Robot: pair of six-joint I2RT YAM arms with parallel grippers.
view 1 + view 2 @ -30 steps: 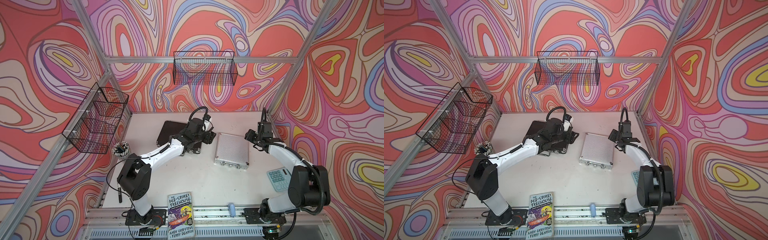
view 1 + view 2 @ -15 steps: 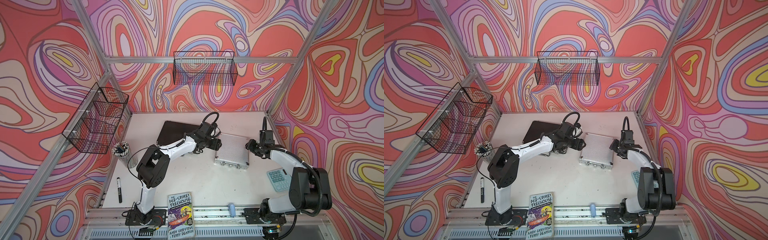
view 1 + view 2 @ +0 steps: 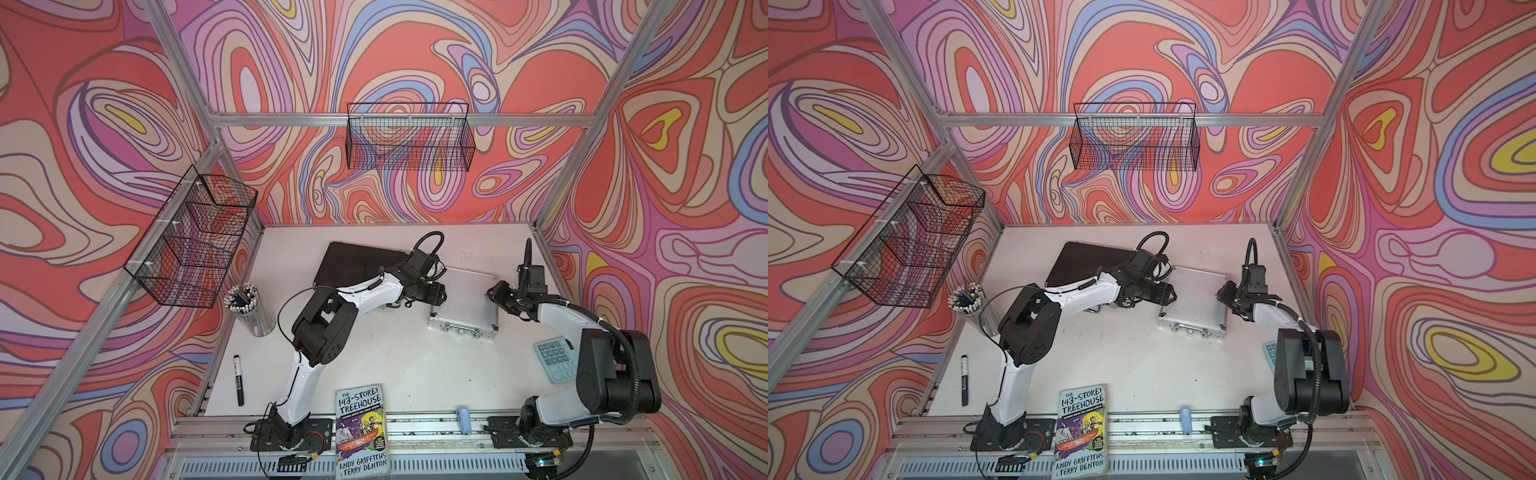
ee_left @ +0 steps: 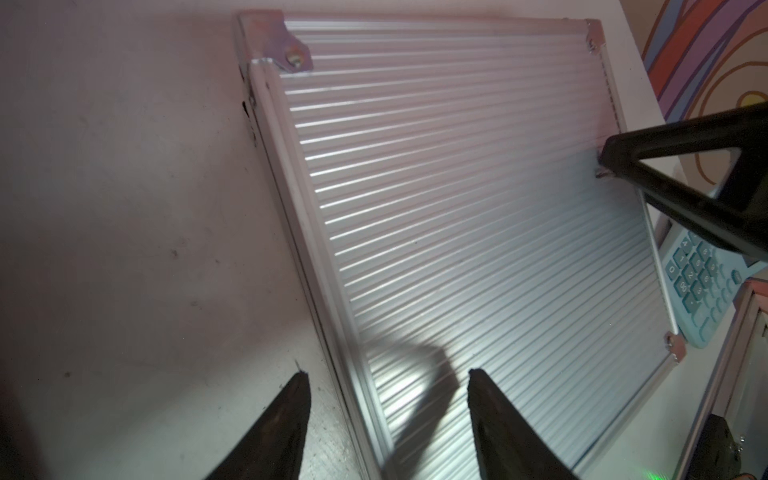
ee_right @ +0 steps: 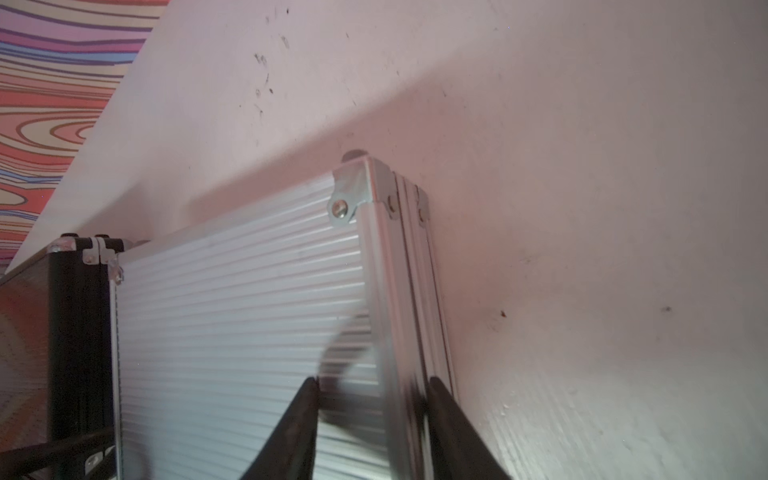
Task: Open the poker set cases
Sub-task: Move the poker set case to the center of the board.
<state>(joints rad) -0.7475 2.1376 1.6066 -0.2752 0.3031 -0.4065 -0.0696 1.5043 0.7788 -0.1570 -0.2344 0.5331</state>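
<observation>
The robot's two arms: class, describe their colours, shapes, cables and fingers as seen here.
Both the left arm and right arm have white link shells between black joint housings. A black cable loops over the left wrist; a ribbed black hose follows the right arm. The fingers are black, tapering to points.

Silver case (image 3: 467, 301): ribbed aluminium, lay flat and closed, centre-right of frame, latches toward the bottom.
Black case (image 3: 353, 266): wider, flat, closed, just to its left.
</observation>
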